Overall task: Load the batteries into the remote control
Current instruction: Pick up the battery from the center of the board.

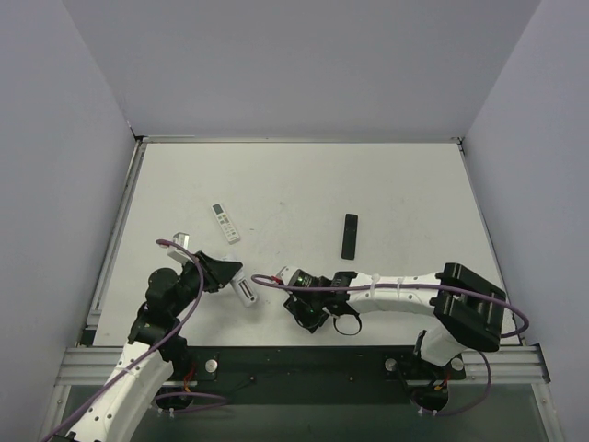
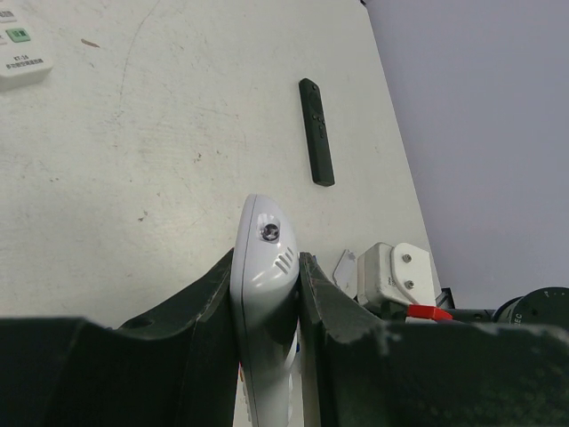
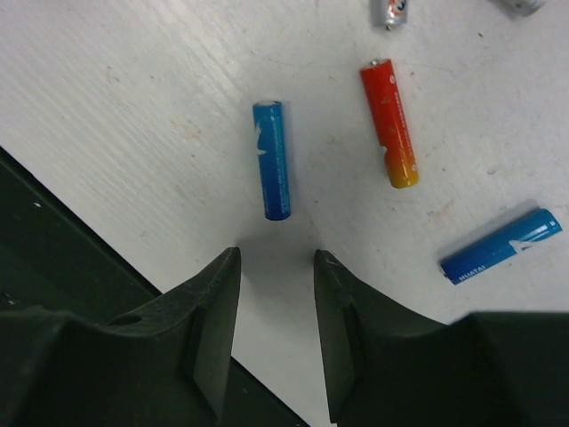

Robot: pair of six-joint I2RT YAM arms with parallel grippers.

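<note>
My left gripper (image 1: 230,274) is shut on the small white remote control (image 1: 247,292), held on edge low over the table. In the left wrist view the remote (image 2: 264,294) is clamped between both fingers of that gripper (image 2: 267,258), its end sticking out past the tips. My right gripper (image 3: 276,267) is open and empty, just above the table. One blue battery (image 3: 272,160) lies just beyond its fingertips, in line with the gap. A second blue battery (image 3: 500,246) lies to the right. In the top view my right gripper (image 1: 308,318) hides the batteries.
A red cell (image 3: 389,123) lies between the blue ones, with grey cells (image 3: 391,11) at the frame's top. Another white remote (image 1: 225,222) and a slim black remote (image 1: 350,236) lie further back. The table's dark front edge (image 3: 53,249) is close.
</note>
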